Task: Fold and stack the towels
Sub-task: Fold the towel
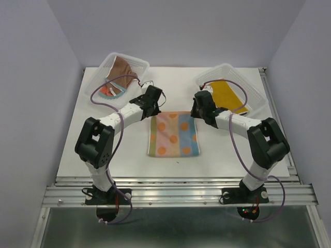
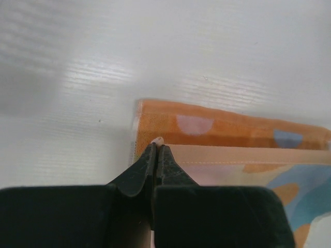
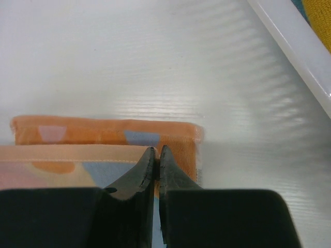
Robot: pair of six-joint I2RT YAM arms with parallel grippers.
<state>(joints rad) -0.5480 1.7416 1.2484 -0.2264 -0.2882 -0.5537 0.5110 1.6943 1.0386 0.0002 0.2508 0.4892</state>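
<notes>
Near the middle of the desk, its upper layer's far edge held up, the pastel spotted towel (image 1: pixel 173 135) shows as a neat rectangle, its long sides running from the near edge toward the far edge. Both wrist views show two layers at its far edge: a pale peach upper layer whose hem stops just short of the orange layer beneath.

The left gripper (image 1: pixel 153 112) sits at the towel's far-left corner and the right gripper (image 1: pixel 196 114) at its far-right corner. In the left wrist view the jaws are drawn together to a hairline, with a pale sliver showing at the tips. They appear to pinch the hem of the upper layer. In the right wrist view the jaws stand almost as close, with the tips at that same hem. Cloth between them is likely but not plainly seen.

Step in hand, as judged: laying a fold.

- Lower both corners level and together, so the hem lands parallel to the edge beneath.
- Keep the cloth taut between the grippers to avoid a crease.
- Part the jaws only once the layer rests flat.

Beyond the towel, a clear basket (image 1: pixel 111 62) at the far-left corner holds a brown towel (image 1: pixel 123 68). A second basket (image 1: pixel 227 67) toward the far-right corner holds a mustard yellow towel (image 1: pixel 230 95).
</notes>
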